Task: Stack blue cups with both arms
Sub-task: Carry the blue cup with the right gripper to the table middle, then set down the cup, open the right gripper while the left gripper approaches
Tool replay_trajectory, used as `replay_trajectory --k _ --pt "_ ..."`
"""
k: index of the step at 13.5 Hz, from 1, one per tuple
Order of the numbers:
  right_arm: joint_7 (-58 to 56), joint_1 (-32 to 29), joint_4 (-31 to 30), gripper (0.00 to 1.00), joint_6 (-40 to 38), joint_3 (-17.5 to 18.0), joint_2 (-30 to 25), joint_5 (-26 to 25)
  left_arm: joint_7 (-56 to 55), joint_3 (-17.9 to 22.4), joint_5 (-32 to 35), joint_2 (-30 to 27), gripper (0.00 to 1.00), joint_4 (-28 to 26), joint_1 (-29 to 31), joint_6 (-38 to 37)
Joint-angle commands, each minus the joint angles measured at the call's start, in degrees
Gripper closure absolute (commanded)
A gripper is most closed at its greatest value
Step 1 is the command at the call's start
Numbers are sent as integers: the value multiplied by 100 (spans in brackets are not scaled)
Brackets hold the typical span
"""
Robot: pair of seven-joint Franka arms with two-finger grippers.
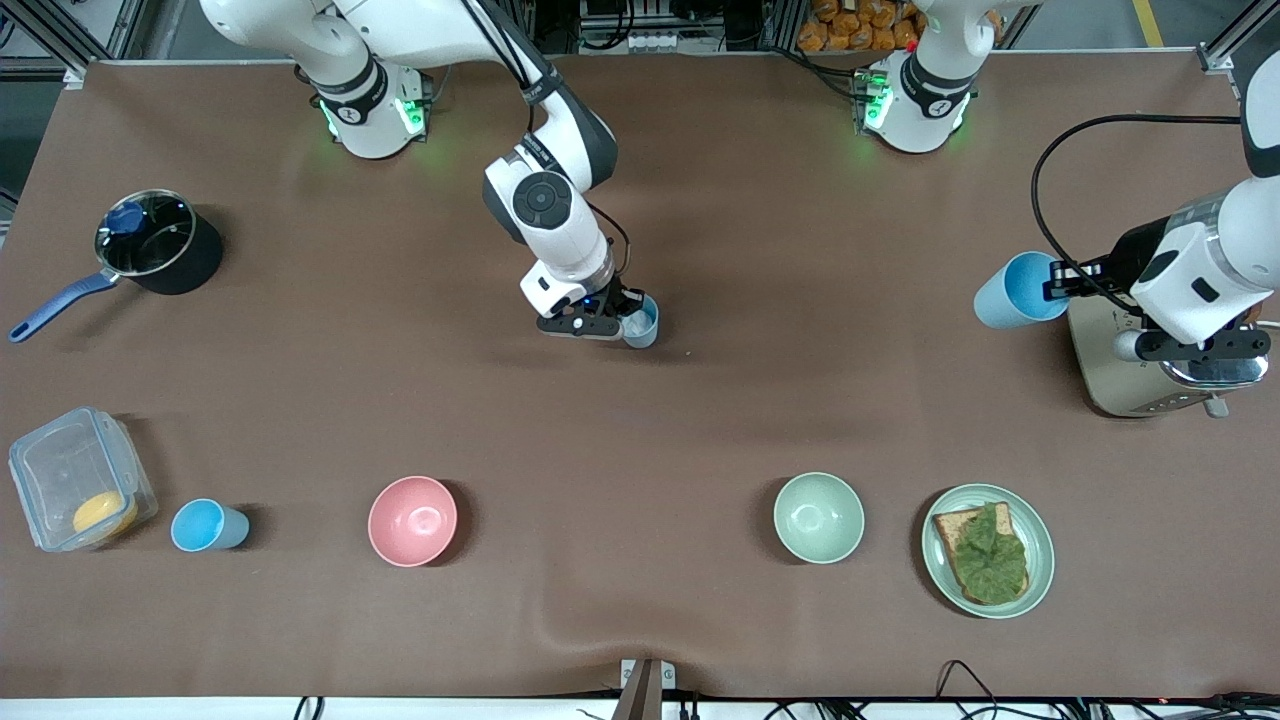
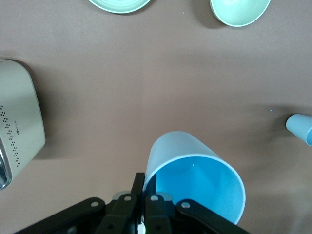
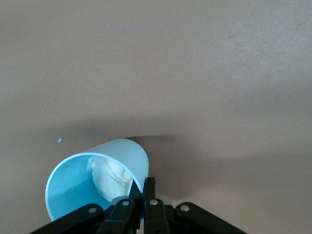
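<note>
My right gripper [image 1: 625, 318] is shut on the rim of a light-blue cup [image 1: 641, 324], low over the middle of the table. In the right wrist view its fingers [image 3: 148, 185] pinch the cup's wall [image 3: 97, 180]; something whitish lies inside. My left gripper [image 1: 1050, 285] is shut on the rim of a second blue cup [image 1: 1018, 290], held roughly upright in the air beside the toaster [image 1: 1125, 375]. The left wrist view shows that cup [image 2: 195, 180], bright blue inside, pinched by the fingers [image 2: 138, 183]. A third blue cup [image 1: 208, 525] stands near the front camera toward the right arm's end.
A black pot [image 1: 185, 262] with a blue handle and a clear box [image 1: 50, 460] holding something yellow are at the right arm's end. A pink bowl [image 1: 412, 520], a pale-green bowl [image 1: 818, 517] and a plate [image 1: 1040, 560] with toast and lettuce stand near the front camera.
</note>
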Motion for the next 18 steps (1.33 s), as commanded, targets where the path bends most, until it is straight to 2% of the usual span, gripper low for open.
replay_trajectory --k 1,2,4,8,10,12,16,18 --pt "52 24 161 23 -74 -48 54 121 19 -2 -207 0 100 71 1 -96" --pt "52 15 188 0 -91 -57 36 121 -8 -2 -286 0 100 71 -7 -96" --pt "17 -81 223 0 -457 -126 -200 112 -60 -54 -374 9 100 71 -7 -96" --pt "-193 -617 1082 0 -2232 -188 -482 24 -463 -510 -497 26 100 71 -7 -35" --pt "-675 -968 1443 0 -2935 -285 -613 24 -684 -757 -699 35 100 54 -7 210" --pt "-1429 -1608 1891 0 -3718 -285 -711 24 -1305 -1143 -682 122 100 36 -173 526" --pt "-2574 -2541 1999 0 -4159 -329 -1131 7 -3123 -1250 -376 578 100 28 -1490 1676" --pt "-2942 -3032 1998 0 -4432 -320 -1360 -98 -3723 -1250 -86 895 100 19 -2114 2020"
